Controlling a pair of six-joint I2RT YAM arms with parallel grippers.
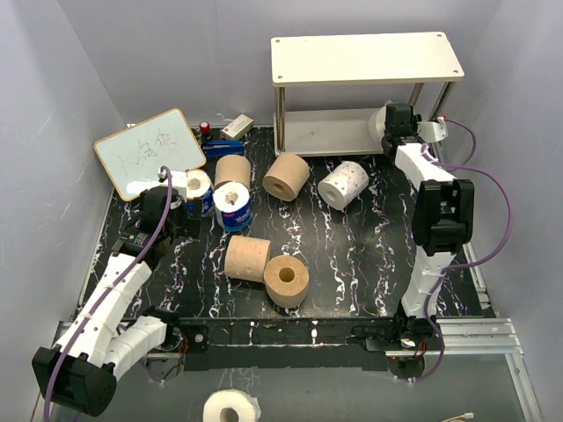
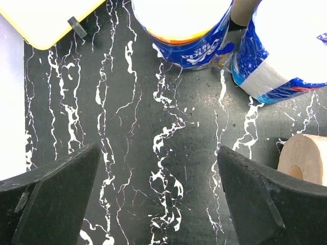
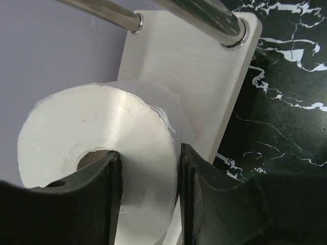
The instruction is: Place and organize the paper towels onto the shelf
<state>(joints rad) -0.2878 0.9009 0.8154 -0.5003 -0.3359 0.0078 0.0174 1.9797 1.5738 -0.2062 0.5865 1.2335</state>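
Observation:
The shelf (image 1: 365,57) stands at the back, its grey lower board (image 1: 325,134) also showing in the right wrist view (image 3: 194,66). My right gripper (image 1: 393,123) (image 3: 148,158) is shut on a white roll (image 3: 102,138), one finger in its core, at the lower board's right end. My left gripper (image 1: 174,211) (image 2: 158,168) is open and empty over the mat, just short of two blue-wrapped rolls (image 1: 198,189) (image 1: 233,208) (image 2: 189,30) (image 2: 286,51). Tan rolls lie on the mat (image 1: 233,169) (image 1: 286,176) (image 1: 246,258) (image 1: 287,280). Another white roll (image 1: 343,185) lies mid-right.
A wood-framed writing board (image 1: 149,151) (image 2: 46,20) leans at the back left, close to my left gripper. A small white box (image 1: 236,128) and a red-capped item (image 1: 205,128) sit to the right of it. One white roll (image 1: 231,407) lies off the mat, in front of the arm bases.

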